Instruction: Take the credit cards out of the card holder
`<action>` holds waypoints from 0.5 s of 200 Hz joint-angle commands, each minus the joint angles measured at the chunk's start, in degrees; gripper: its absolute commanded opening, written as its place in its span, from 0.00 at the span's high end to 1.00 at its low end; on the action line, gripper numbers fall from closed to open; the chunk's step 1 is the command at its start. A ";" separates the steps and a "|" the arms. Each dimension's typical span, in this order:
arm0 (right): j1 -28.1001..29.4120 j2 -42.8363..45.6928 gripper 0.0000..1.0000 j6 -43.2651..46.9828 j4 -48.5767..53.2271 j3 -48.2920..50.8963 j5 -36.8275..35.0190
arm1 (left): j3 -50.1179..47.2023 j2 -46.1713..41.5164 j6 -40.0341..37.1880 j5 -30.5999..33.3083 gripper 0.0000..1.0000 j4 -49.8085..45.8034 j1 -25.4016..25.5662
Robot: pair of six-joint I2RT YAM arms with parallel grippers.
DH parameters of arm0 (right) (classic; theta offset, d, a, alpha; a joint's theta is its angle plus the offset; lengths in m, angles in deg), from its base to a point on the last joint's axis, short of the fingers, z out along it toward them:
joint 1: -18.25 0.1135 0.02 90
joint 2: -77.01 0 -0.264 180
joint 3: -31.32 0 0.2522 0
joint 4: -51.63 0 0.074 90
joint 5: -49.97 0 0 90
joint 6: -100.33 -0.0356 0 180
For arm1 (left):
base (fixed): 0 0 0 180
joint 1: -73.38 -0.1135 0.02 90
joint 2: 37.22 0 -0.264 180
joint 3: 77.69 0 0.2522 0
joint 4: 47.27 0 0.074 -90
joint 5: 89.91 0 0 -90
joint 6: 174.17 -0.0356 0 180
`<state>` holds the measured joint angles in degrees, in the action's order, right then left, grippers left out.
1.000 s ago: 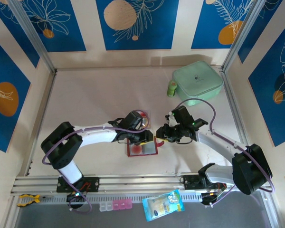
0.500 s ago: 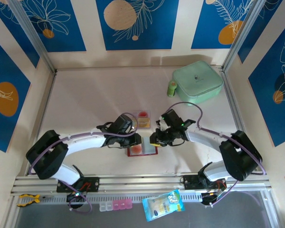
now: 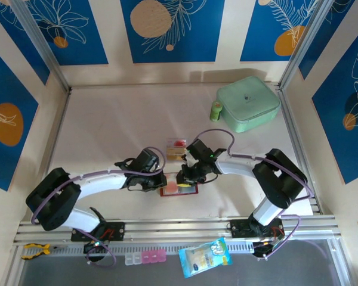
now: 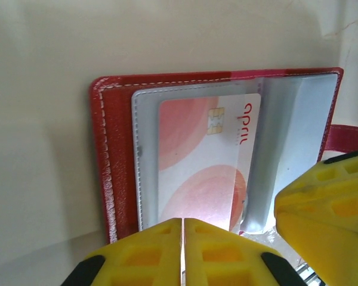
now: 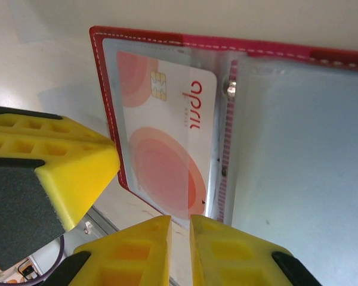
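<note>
Two arms meet at the card holder [image 3: 188, 191], a red wallet lying open and flat on the table [image 3: 107, 131], about 6 o'clock from the table's middle. From above, the left gripper [image 3: 162, 181] is at the wallet's 10 o'clock corner and the right gripper [image 3: 180, 177] at its 12 o'clock edge, close together.

Left wrist view: left fingers pressed together, closed, tips right at the wallet's near edge. Can't tell if any of it is pinched.

Right wrist view: right fingers almost touching, thin slit between them, tips at the near edge of the clear pockets [image 5: 298, 149]. Whether they hold anything is unclear.

One credit card [image 4: 203, 173], whitish with pink-red circles and a chip, sits inside a clear pocket on the 9 o'clock side of the open wallet in both wrist views. A metal snap [image 5: 231, 88] is on the fold beside it.

From above, other cards, a pale one with a red patch and tan ones on its near side, lie loose on the table at 12 o'clock from the wallet, just beyond the right gripper.

A mint-green case [image 3: 249, 104] is at 1 o'clock, in the far right corner. A small green bottle [image 3: 215, 111] stands just beside its 9 o'clock side.
</note>
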<state>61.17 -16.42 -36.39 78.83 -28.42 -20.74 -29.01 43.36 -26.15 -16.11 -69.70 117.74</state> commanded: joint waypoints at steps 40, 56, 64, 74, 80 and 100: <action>-0.09 -3.33 0.84 3.22 7.49 -1.88 -5.79 | -1.24 -1.80 -0.80 0.58 0.92 -1.80 -0.72; 0.06 -3.49 0.85 3.33 7.63 -2.25 -5.55 | -1.12 -1.64 -0.88 0.57 0.92 -1.86 -0.76; 0.12 -3.02 0.85 3.18 7.24 -2.26 -5.22 | -1.00 -1.43 -1.09 0.61 0.93 -2.03 -0.76; 0.38 -2.27 0.85 3.00 6.75 -2.38 -4.84 | -0.74 -1.23 -1.24 0.74 0.93 -2.38 -0.75; 0.48 -1.78 0.85 2.82 6.70 -2.58 -4.77 | -0.65 -0.97 -1.33 0.82 0.93 -2.35 -0.73; 0.58 -0.50 0.85 2.69 6.76 -2.98 -4.62 | -0.29 -0.66 -1.54 1.08 0.94 -2.50 -0.76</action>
<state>61.41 -18.87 -34.20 83.57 -29.99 -24.83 -29.34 42.35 -26.19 -15.89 -70.55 117.48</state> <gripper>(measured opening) 0.148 0.066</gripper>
